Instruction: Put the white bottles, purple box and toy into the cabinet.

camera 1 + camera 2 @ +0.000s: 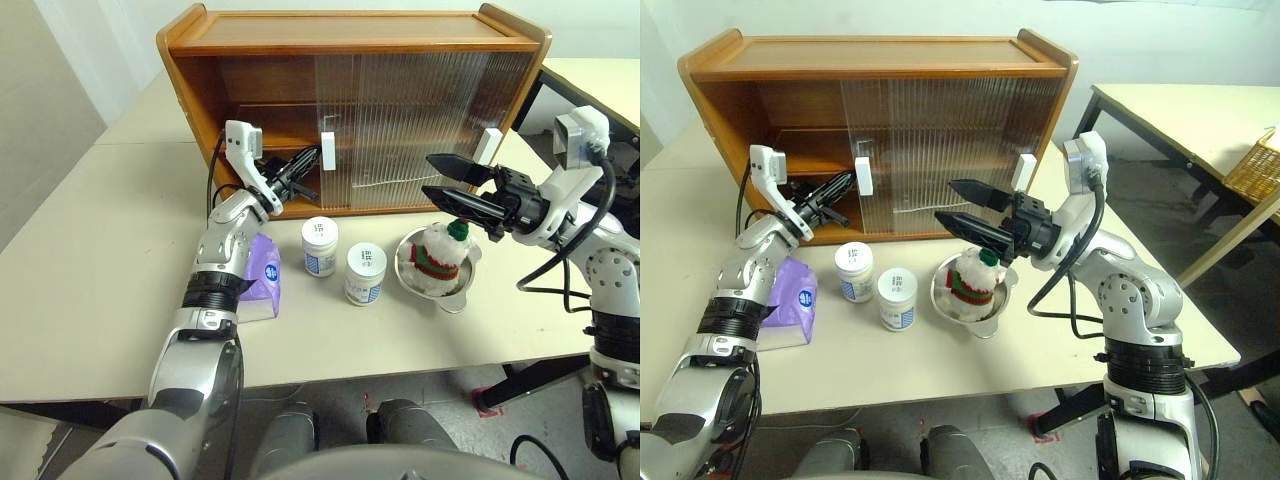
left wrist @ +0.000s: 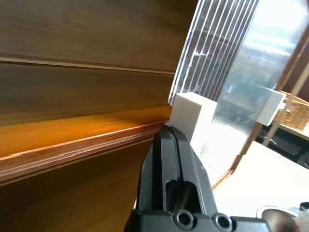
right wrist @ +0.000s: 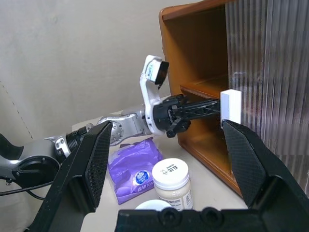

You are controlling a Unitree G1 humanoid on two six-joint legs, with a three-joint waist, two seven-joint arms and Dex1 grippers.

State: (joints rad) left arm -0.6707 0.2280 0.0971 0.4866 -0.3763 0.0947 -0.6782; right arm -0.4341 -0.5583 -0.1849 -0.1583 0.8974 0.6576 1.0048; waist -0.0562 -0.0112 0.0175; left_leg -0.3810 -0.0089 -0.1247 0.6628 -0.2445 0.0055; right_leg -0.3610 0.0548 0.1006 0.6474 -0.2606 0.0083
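At the cabinet's [image 1: 350, 40] left door handle [image 1: 327, 151], the left gripper [image 1: 300, 172] presses with fingers together.

On the table [image 1: 90, 290] in front of the cabinet, nothing is stowed yet: the purple box [image 1: 262, 272] lies beside the left forearm, the two white bottles [image 1: 320, 245] [image 1: 366, 273] stand side by side near it, and the toy [image 1: 440, 255] sits in a steel bowl [image 1: 455, 293]. The right gripper [image 1: 455, 180] hangs above the toy, fingers wide apart and empty. The step in hand looks like sliding the ribbed door [image 1: 400, 130] aside; the left half is already open. The next move probably calls for keeping the closed fingertips against the handle's edge while pushing toward the right, then a grasp of the nearest item.
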